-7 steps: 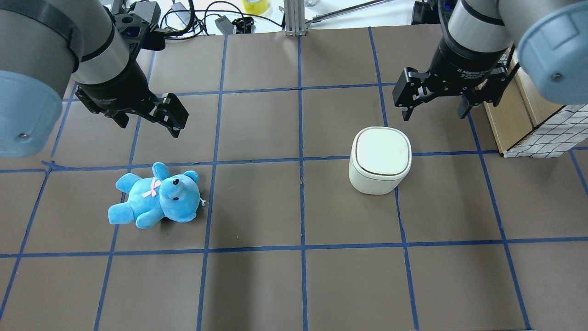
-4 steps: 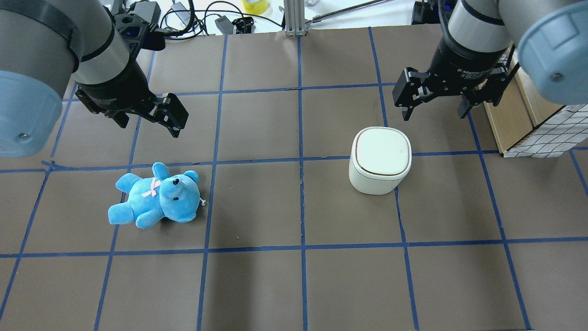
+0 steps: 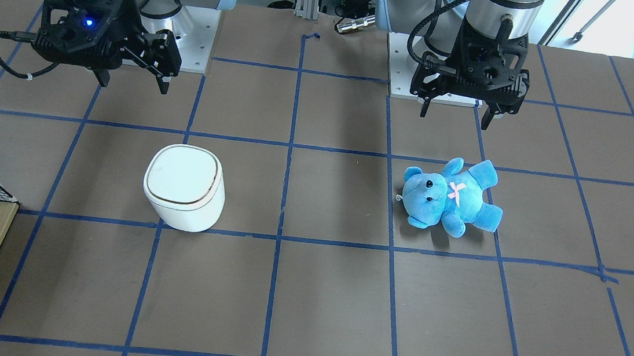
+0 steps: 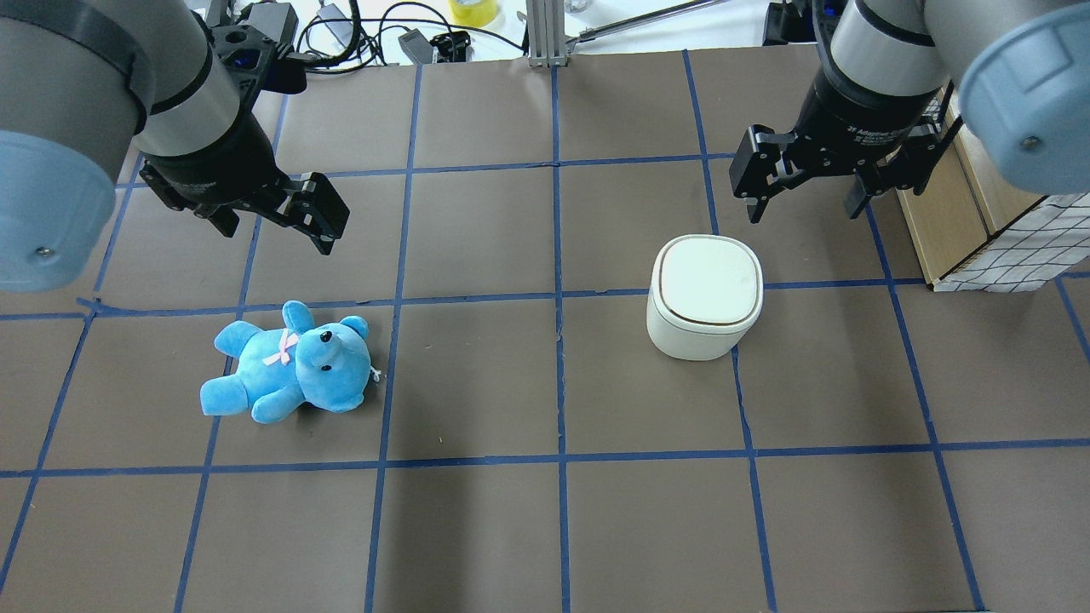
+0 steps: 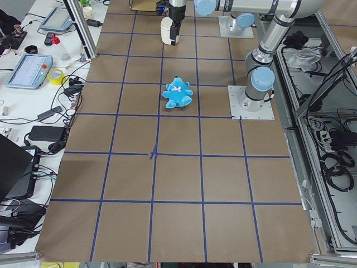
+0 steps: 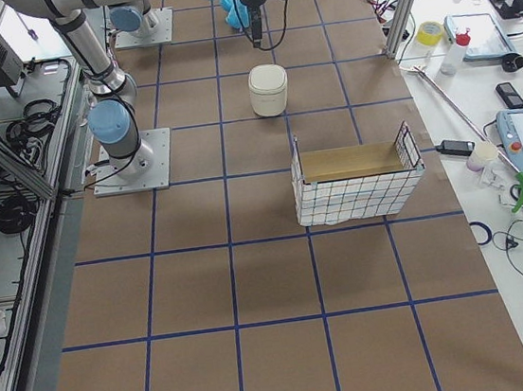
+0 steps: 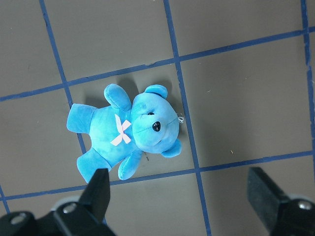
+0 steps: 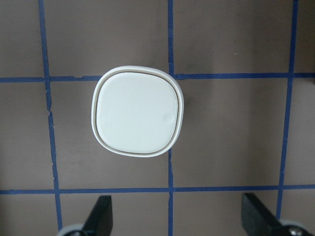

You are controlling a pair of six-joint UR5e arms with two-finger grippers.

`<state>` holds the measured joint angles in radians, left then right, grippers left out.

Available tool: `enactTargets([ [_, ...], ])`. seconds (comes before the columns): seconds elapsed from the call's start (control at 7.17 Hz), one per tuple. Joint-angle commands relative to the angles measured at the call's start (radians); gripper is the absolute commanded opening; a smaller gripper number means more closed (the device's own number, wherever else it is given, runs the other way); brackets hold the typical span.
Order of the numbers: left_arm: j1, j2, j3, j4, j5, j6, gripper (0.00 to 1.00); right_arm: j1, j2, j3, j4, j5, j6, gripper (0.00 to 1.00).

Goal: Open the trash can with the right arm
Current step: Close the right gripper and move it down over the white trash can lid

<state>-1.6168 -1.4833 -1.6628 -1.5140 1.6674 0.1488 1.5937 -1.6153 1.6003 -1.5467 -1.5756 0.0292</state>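
Brown paper crossed by blue tape lines covers the table [image 4: 477, 383]. At the far left of the overhead view the left gripper [image 4: 277, 234] hangs above the table with its two black fingers spread wide and nothing between them. Its wrist camera looks down past those fingers onto a blue teddy bear [image 7: 128, 130]. The bear lies on its back across a tape line, with a pale pink bow on its chest. Gripper and bear are apart.

Further right, well away from the bear, stands the trash can [image 4: 704, 294]. It is a small white bin with rounded corners, upright on the table at a crossing of two tape lines. Its flat lid is down and closed, ringed by a thin dark seam.

Near the can, but clear of it, the right gripper [image 4: 802, 213] hangs in the air on the right arm [image 4: 886, 60]. Its fingers are wide apart and hold nothing. A small blue light glows on its body in the front view. Its wrist camera looks straight down on the lid, with both fingertips at the bottom edge of that view.

At the far right a wire basket [image 4: 979, 213] with a wooden lining sits on the table beside that arm.
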Motion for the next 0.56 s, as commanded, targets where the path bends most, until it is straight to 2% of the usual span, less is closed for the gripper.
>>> enactTargets([
  [0.0,0.0,0.0,0.0,0.0,0.0,0.0,1.0,-0.006,0.0,0.0,0.003,0.009,0.003,0.18],
  [0.28,0.0,0.0,0.0,0.0,0.0,0.0,1.0,-0.006,0.0,0.0,0.002,0.011,0.003,0.0],
  [0.42,0.0,0.0,0.0,0.0,0.0,0.0,1.0,-0.008,0.002,0.0,-0.001,0.014,0.003,0.0],
])
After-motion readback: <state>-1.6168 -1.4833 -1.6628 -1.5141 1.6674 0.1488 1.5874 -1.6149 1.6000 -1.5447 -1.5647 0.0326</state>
